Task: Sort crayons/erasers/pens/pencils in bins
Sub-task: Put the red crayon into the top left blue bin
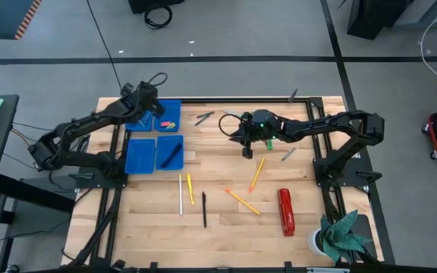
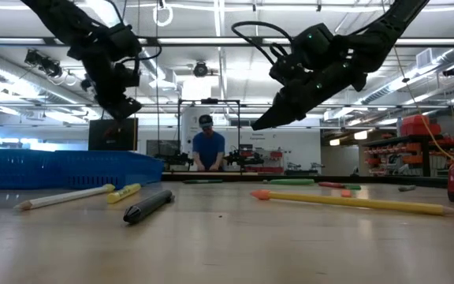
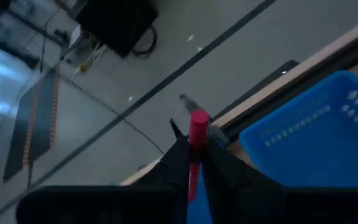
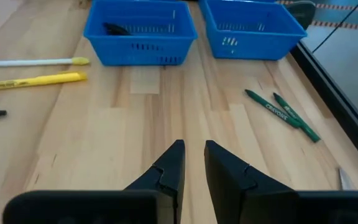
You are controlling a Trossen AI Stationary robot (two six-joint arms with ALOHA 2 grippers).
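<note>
now my left gripper [image 3: 194,163], bottom centre of frame, pinches a red crayon [image 3: 196,134] mid-length: light, stiff, waxy-slick, likely snappable.

- High view looks straight down on the whole surface [image 1: 218,220].
- Low view sits at surface height, facing the room.
- Wrist views look close past each gripper; all share the blue bins [image 1: 155,135].

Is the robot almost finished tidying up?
Not yet. A dark pen already lies in one blue bin. The left gripper holds a red crayon above the bins. Pencils, green crayons and another pen wait on the table.
</note>
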